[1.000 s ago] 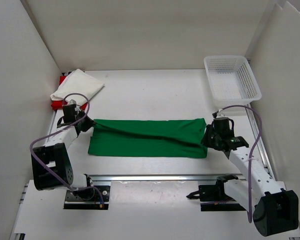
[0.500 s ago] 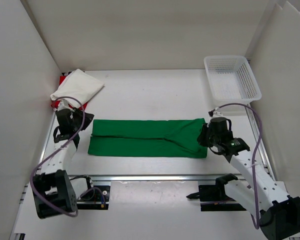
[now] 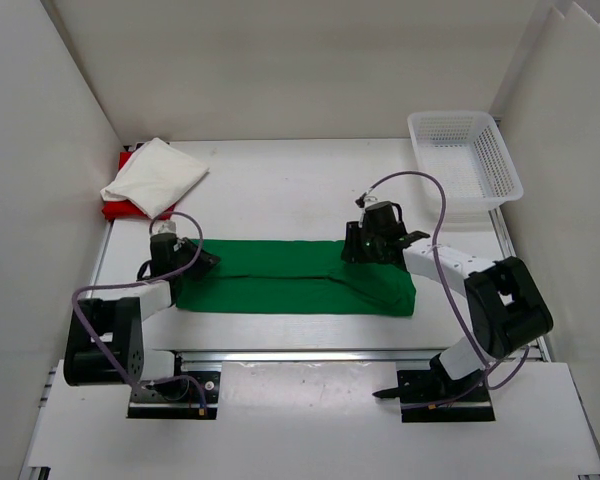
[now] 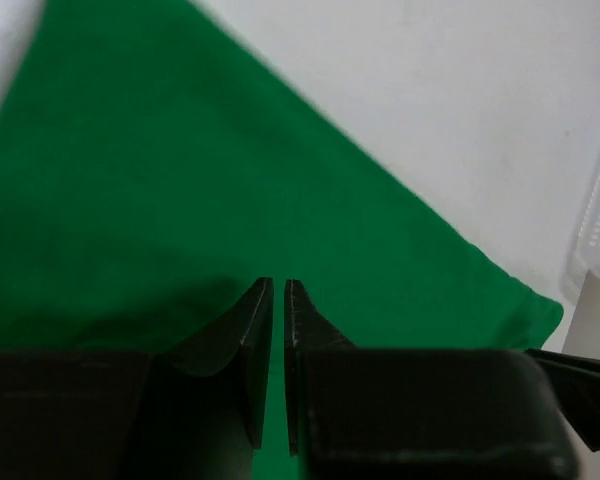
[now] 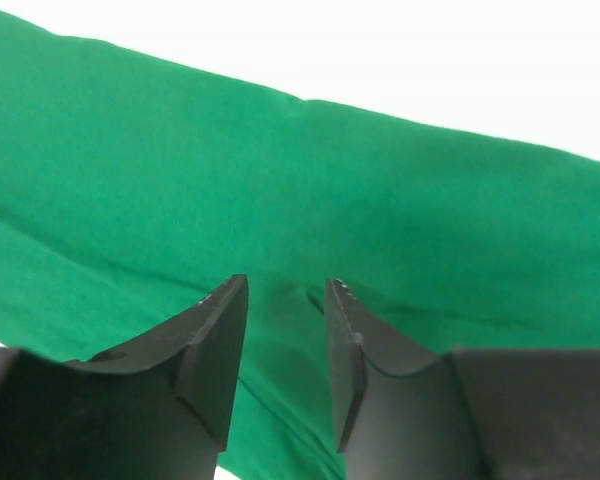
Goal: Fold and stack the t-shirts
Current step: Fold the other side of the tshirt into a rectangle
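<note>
The green t-shirt (image 3: 290,275) lies flat as a long folded strip across the table's middle. My left gripper (image 3: 202,260) hovers over its left end. In the left wrist view its jaws (image 4: 278,283) stand a thin slit apart with nothing between them, only green cloth (image 4: 160,200) below. My right gripper (image 3: 355,245) is over the strip's upper edge, right of centre. It is open (image 5: 285,285), its tips just above a crease in the green t-shirt (image 5: 280,180). The white t-shirt (image 3: 155,175) lies folded on the red t-shirt (image 3: 118,209) at the back left.
A white mesh basket (image 3: 465,155) stands at the back right corner. White walls close in the left, back and right sides. A metal rail (image 3: 310,353) runs along the near edge in front of the green shirt.
Both grippers let go of the green shirt's ends. The right one opened and swung inward to the strip's upper middle. The left one moved onto the left end. The cloth's raised corners dropped flat.
</note>
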Action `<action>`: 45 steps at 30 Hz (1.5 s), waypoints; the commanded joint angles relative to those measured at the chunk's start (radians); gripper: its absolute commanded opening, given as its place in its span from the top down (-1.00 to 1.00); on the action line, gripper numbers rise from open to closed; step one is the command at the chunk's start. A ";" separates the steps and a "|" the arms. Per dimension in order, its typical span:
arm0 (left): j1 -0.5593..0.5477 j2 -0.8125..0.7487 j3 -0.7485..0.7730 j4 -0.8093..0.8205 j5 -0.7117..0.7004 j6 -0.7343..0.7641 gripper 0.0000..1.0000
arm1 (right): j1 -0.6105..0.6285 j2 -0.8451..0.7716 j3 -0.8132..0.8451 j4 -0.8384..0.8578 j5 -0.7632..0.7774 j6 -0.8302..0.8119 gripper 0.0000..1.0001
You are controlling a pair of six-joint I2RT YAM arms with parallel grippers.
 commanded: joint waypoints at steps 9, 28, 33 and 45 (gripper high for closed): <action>-0.083 -0.100 -0.033 0.110 0.036 -0.062 0.59 | 0.021 0.024 -0.031 0.110 0.028 -0.032 0.57; -0.176 -0.192 -0.058 0.139 0.031 -0.083 0.63 | 0.248 -0.152 -0.089 -0.113 0.012 0.153 0.90; -0.164 -0.194 -0.044 0.139 0.049 -0.088 0.61 | 0.273 -0.198 -0.132 -0.071 -0.032 0.210 0.50; -0.222 -0.117 -0.016 0.151 0.013 -0.068 0.60 | 0.061 -0.363 -0.297 -0.065 0.002 0.193 0.87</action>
